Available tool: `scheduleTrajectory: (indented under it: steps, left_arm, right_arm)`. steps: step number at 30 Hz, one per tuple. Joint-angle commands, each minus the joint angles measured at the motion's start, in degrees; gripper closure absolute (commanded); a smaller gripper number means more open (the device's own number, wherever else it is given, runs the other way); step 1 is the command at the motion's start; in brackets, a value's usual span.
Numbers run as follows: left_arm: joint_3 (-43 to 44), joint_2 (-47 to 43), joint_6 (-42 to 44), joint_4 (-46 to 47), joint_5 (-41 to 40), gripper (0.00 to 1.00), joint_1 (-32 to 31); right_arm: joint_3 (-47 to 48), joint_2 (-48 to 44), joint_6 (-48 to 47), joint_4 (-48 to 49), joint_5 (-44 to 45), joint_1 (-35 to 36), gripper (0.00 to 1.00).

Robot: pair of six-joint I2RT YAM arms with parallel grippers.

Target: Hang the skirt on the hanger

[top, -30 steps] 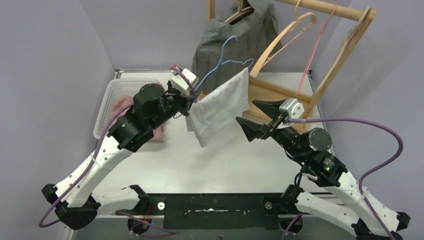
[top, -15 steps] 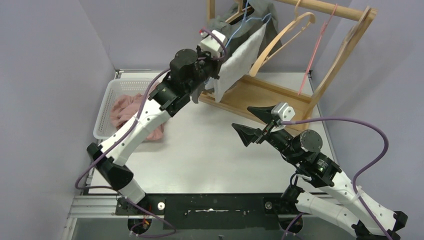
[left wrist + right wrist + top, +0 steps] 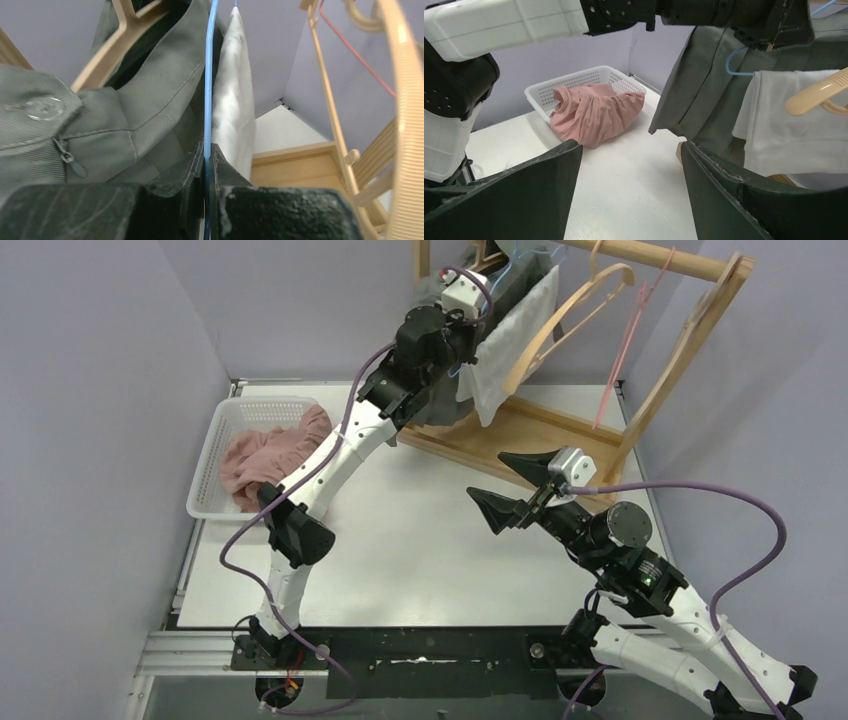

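Note:
The white skirt point(image 3: 520, 335) hangs over a blue wire hanger point(image 3: 497, 265) high at the back, beside the rail of the wooden rack point(image 3: 650, 255). My left gripper point(image 3: 206, 150) is shut on the blue hanger's wire point(image 3: 208, 75), with the skirt point(image 3: 235, 100) just to the right of it. The hanger's hook runs out of the top of the view, so whether it rests on the rail does not show. My right gripper point(image 3: 487, 477) stands open above the table and holds nothing. From the right wrist I see the skirt point(image 3: 789, 120) and the hanger point(image 3: 734, 62).
A grey garment point(image 3: 440, 390) hangs on the rack just left of the skirt. A tan hanger point(image 3: 570, 310) and a thin pink hanger point(image 3: 625, 340) hang further right. A white basket point(image 3: 205, 475) with pink cloth point(image 3: 265, 455) sits at the table's left.
My left arm has swung the hanger and skirt up and to the right, from over the table to the rack's rail. The right gripper has barely moved.

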Motion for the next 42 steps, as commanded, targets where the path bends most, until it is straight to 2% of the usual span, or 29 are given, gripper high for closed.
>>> scheduleTrajectory:
  steps: [1, 8, 13, 17, 21, 23, 27, 31, 36, 40, 42]
  left_arm:
    - [4.83, 1.08, -2.83, 4.66, 0.37, 1.0, 1.33]
    - [6.5, 3.68, -6.77, 1.99, 0.3, 1.0, 2.51]
    - [3.44, -0.67, -7.15, 0.45, 1.41, 0.63, 2.6]
    - [-3.25, -8.42, -8.87, 1.1, 5.86, 0.52, 3.7]
    - [-15.06, -19.05, -9.88, 2.26, 10.73, 0.45, 5.92]
    - [-23.84, -25.53, -9.58, 4.19, 10.81, 0.43, 6.94]
    - [-41.82, -39.58, -8.62, 6.73, 5.28, 0.39, 10.06]
    - [-56.21, -52.15, -8.53, 2.74, -3.14, 0.35, 13.27]
    - [-67.6, -58.51, -13.15, -7.43, -13.3, 0.33, 22.62]
    - [-72.25, -57.87, -17.66, -10.05, -2.74, 0.25, 37.02]
    - [-72.42, -56.17, -19.22, -9.38, 0.48, 0.19, 41.86]
  right_arm:
    - [1.58, -0.91, -0.29, 2.78, -0.38, 0.53, 0.26]
    - [1.77, -0.91, -0.75, 1.32, 0.53, 0.52, 0.25]
    - [1.85, -0.62, -0.78, 0.9, 1.35, 0.53, 0.25]
    - [2.12, 0.79, -0.7, 0.28, 1.98, 0.5, 0.24]
    - [1.68, 2.72, 0.28, 0.49, 3.52, 0.37, 0.24]
    - [1.16, 3.86, 1.19, 1.12, 4.66, 0.33, 0.24]
    - [-0.3, 6.1, 3.14, 3.38, 6.15, 0.08, 0.23]
    - [-2.52, 7.98, 5.13, 5.88, 7.22, -0.5, 0.23]
    - [-6.31, 9.81, 8.86, 8.69, 7.58, -2.34, 0.23]
    - [-9.95, 10.78, 12.92, 11.95, 5.32, -5.75, 0.22]
    - [-11.77, 11.33, 14.7, 13.83, 4.56, -7.35, 0.22]
